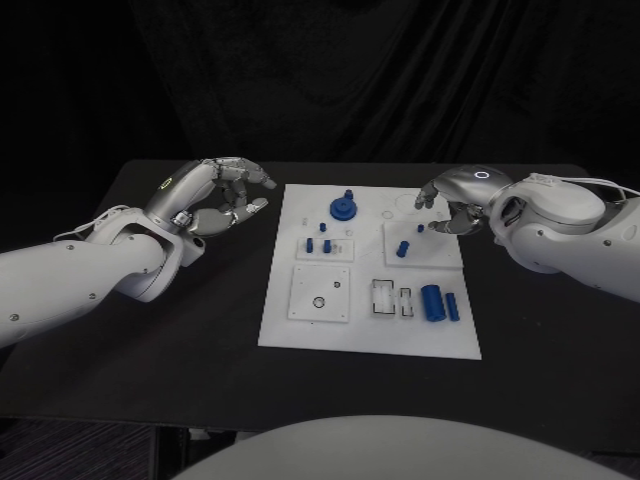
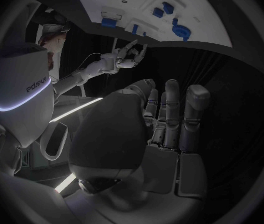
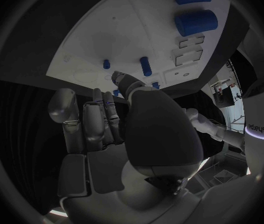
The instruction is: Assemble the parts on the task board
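Since the right hand [image 1: 450,205] hovers with loosely curled, empty fingers just over the small blue peg [image 1: 407,245], it should descend straight and pinch it gently, while the left hand [image 1: 222,200] waits half-curled, holding nothing, beside the task board [image 1: 371,335]

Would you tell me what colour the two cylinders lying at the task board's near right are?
Blue; the two cylinders show best in the head view.

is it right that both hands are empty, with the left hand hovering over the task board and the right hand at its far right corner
Not quite. In the head view the left hand hovers over the black table beside the task board, not above it. The right hand is at the far right corner, and both are empty.
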